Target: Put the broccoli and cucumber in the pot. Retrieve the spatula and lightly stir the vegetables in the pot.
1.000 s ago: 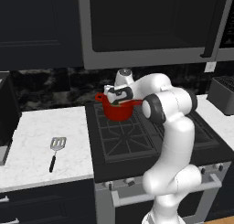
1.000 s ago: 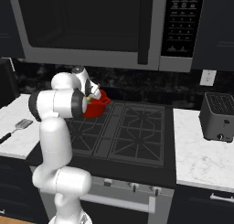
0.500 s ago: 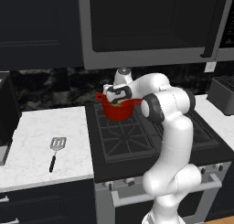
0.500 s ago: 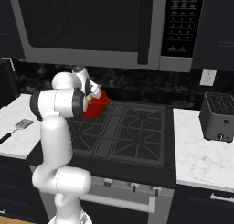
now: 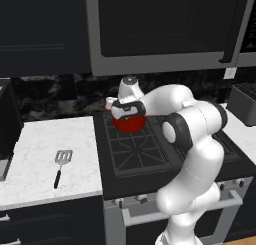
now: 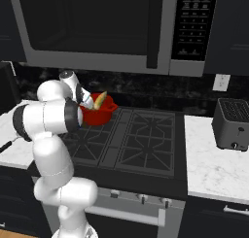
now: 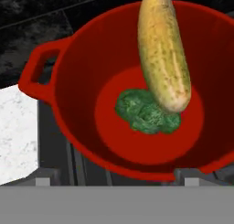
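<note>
We hang right over the pot point(image 7: 68, 127), and the gripper point(image 6: 90, 102) has its jaws spread wide with nothing clamped between them. In the hand view the cucumber point(image 7: 163, 49) runs from twelve o'clock down toward five, its lower end over the broccoli point(image 7: 144, 112), which sits on the pot floor at about centre. From the right base view the cucumber shows just beside the hand, tipped up at the pot's rim; we cannot tell whether it is leaning on the wall or dropping. It is yellowish-olive, speckled, rounded at both ends. The broccoli is dark green and bumpy.

So both vegetables look to be in, and the spatula point(image 5: 62, 163) is next, we reckon. In the left base view it lies on the counter point(image 5: 35, 154) at eight o'clock from the pot, well apart, head away from us, black handle pointing back at six.
</note>
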Controlling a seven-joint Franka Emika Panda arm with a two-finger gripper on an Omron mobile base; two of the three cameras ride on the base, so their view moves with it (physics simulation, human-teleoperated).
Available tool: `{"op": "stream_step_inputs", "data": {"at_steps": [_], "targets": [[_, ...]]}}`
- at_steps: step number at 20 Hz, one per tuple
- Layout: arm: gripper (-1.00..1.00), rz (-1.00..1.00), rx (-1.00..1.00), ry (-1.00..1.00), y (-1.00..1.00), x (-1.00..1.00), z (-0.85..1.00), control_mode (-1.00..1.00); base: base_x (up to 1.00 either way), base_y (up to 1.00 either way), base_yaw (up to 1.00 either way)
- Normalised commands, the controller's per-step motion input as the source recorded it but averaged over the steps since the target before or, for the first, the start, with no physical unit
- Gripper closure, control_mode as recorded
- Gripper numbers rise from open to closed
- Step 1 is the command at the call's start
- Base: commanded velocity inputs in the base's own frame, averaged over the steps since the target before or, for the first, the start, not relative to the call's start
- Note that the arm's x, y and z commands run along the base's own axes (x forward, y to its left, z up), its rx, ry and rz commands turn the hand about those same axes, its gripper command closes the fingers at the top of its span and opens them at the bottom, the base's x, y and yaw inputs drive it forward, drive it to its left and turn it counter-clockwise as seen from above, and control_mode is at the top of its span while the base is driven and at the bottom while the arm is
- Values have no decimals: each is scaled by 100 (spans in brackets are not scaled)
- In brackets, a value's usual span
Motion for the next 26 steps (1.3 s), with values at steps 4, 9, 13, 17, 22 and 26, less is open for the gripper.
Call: {"op": "stream_step_inputs", "data": {"at_steps": [4, 9, 13, 17, 22, 26], "targets": [[-100, 0, 0, 0, 74, -100, 18, -100, 0, 0, 0], [-100, 0, 2, 0, 91, -100, 11, -100, 0, 0, 0], [-100, 0, 6, 4, 100, -100, 6, -100, 0, 0, 0], [-100, 0, 3, 28, 100, -54, -9, -100, 0, 0, 0], [-100, 0, 4, 33, 100, -24, -3, -100, 0, 0, 0], [-100, -2, 0, 36, 100, -18, -41, -100, 0, 0, 0]]}}
